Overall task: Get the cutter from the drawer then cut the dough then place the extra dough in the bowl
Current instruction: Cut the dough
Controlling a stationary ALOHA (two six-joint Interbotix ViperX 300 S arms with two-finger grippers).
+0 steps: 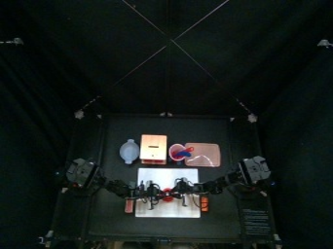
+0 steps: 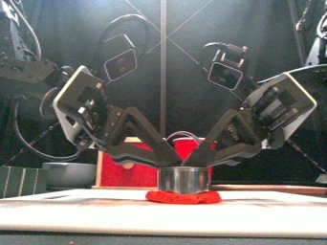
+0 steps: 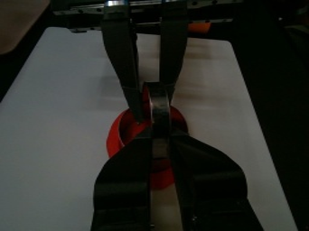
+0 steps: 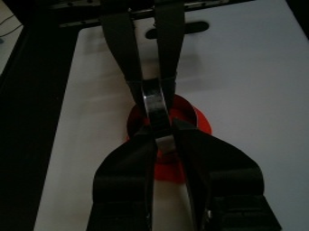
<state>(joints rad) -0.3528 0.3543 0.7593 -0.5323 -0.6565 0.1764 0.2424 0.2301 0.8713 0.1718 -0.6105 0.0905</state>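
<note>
risk, tilt: the cutter (image 2: 188, 179) is held from both sides. If one arm presses harder, it likely tips on the dough (image 2: 182, 198) and only cuts part-way.
risk, slip: the strap handle is thin and gives little to hold. The fingers could slide off under a downward push.
risk, sticking: on lift the dough may cling to the cutter and come off the white cutting board (image 2: 57, 212) in one piece, leaving no clean extra ring.
risk, clash: the two grippers sit tip to tip over the cutter. A sideways correction could knock them together.
left gripper (image 2: 163, 163): comes in from the left. Its fingers (image 3: 130, 176) are drawn nearly together and seem to pinch the left part of the cutter's strap handle. The contact point is partly hidden.
right gripper (image 2: 215, 163): mirrors it from the right. Its fingers (image 4: 130, 176) are also narrowed and seem to pinch the right part of the strap handle.
cutter vs fingers: upright, between the two sets of fingertips and just under them, with its bottom edge on the dough.
dough: flat and red, under the cutter and showing all round its base. It lies mid-board, front-centre of the desk (image 1: 169, 229).
bowl (image 1: 128, 150): back left of the desk, beside the wooden box (image 1: 154, 148) and well apart from the dough. No dough is visible in it.
step, judged: pressing the cut. Moving the extra dough is not yet done.
</note>
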